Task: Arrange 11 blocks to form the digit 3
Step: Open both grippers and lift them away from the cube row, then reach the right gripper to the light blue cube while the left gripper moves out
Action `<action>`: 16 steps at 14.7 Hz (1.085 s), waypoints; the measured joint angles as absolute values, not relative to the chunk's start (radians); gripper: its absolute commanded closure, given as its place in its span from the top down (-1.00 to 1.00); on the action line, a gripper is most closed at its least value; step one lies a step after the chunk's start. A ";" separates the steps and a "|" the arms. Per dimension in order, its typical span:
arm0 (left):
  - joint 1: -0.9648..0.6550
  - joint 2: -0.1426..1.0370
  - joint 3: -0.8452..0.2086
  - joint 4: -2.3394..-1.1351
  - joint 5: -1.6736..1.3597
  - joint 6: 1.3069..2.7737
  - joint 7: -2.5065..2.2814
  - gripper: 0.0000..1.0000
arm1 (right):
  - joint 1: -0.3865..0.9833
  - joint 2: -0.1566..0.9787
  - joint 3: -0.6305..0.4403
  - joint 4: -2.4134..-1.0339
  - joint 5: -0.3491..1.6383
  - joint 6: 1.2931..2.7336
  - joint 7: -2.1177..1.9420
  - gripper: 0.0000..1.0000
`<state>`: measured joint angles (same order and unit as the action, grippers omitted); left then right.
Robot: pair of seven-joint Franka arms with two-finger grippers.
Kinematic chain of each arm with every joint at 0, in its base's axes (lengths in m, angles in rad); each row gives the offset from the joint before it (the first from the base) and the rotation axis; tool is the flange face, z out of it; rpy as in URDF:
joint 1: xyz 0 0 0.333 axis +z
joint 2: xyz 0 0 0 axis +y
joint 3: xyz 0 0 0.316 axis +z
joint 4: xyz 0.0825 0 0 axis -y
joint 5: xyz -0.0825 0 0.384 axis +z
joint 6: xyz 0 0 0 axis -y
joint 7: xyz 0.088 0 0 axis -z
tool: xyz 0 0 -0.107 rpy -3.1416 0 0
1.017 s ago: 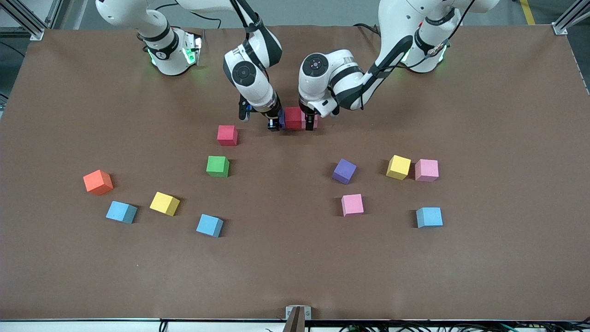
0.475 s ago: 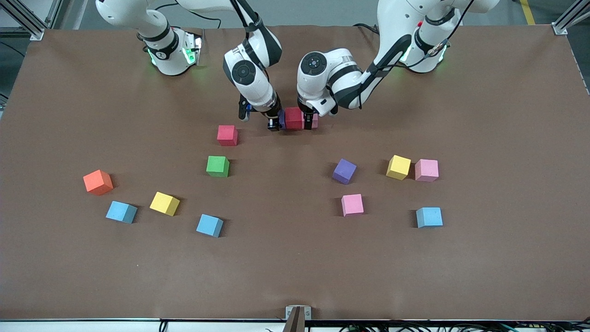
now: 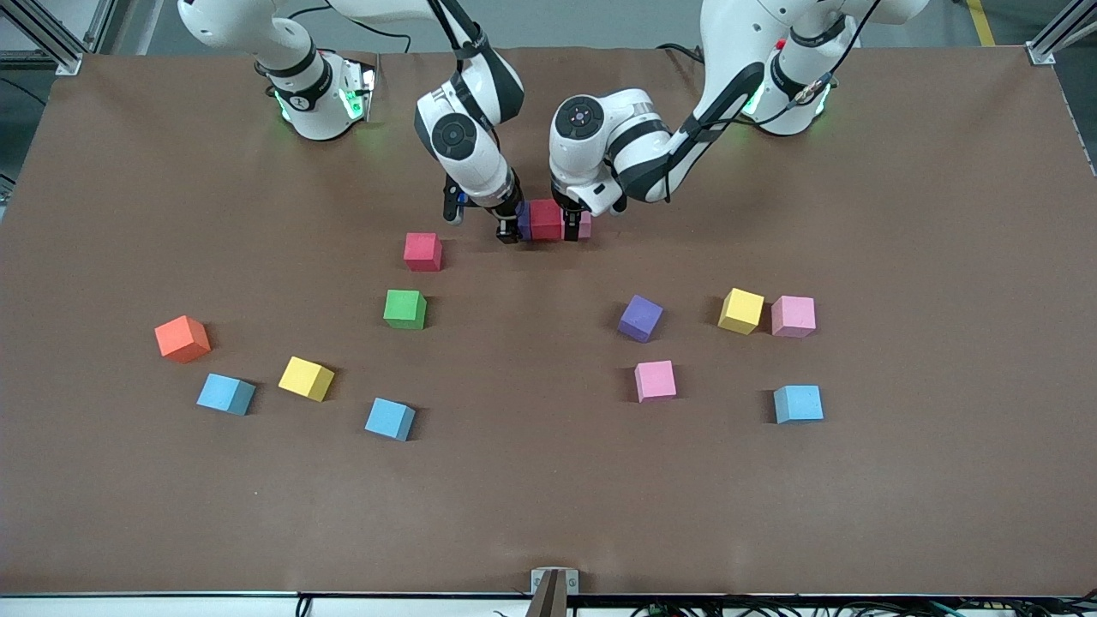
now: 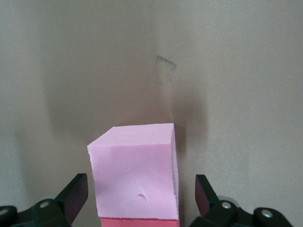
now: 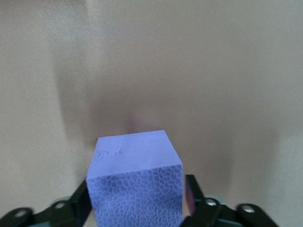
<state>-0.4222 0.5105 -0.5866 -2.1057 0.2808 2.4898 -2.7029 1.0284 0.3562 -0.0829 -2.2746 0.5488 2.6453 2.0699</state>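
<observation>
On brown table (image 3: pixel 548 514) (matte) blocks lie scattered

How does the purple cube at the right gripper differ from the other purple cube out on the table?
The purple cube at the right gripper touches the red cube, lined up square with it in a row. The loose purple cube stands alone, turned at an angle, with no gripper near it. Both are matte cubes of equal size.

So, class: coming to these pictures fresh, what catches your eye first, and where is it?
Both arms meet at the table's middle near the robots' bases, over a short row of matte foam cubes: purple cube, red cube, pink cube. The right claw straddles the purple one; the open left claw straddles the pink. Other coloured cubes lie scattered nearer the camera.
</observation>
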 measured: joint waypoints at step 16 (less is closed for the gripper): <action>-0.403 0.468 -0.595 -1.875 0.282 2.244 -2.638 1.00 | 0.984 0.217 -0.099 -2.273 0.461 2.496 2.070 1.00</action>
